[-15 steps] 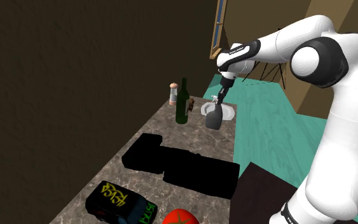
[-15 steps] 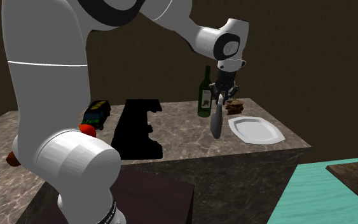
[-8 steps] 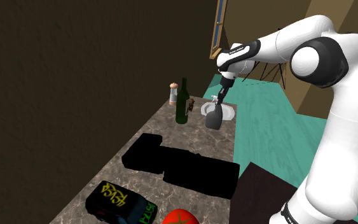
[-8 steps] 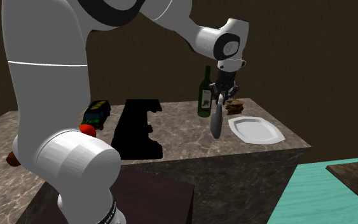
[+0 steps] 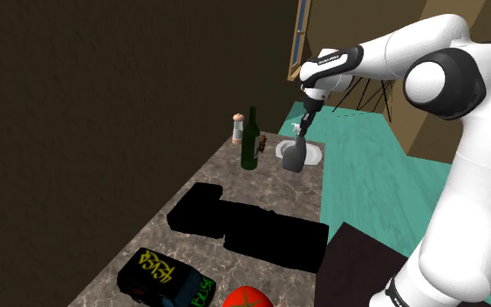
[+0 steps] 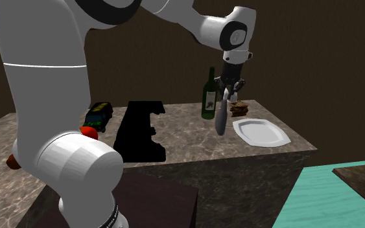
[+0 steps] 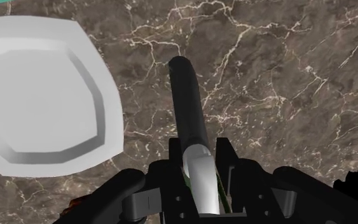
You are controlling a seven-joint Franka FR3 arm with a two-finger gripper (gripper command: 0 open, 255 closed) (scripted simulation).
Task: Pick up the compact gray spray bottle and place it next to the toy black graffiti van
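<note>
Shoulder view: arm (image 5: 383, 51) outstretched, downward pincer (image 5: 299, 133) clamping spray bottle (image 5: 294, 158) above countertop (image 5: 265, 187).

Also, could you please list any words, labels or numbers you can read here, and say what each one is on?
Nothing reads clearly enough to quote.
Toy van: yellow and green graffiti lettering on its body, too stylised to read.
Green bottle: pale label, too small to read.
Arm: small dark marking on the white link near the wrist, too small to read.
</note>
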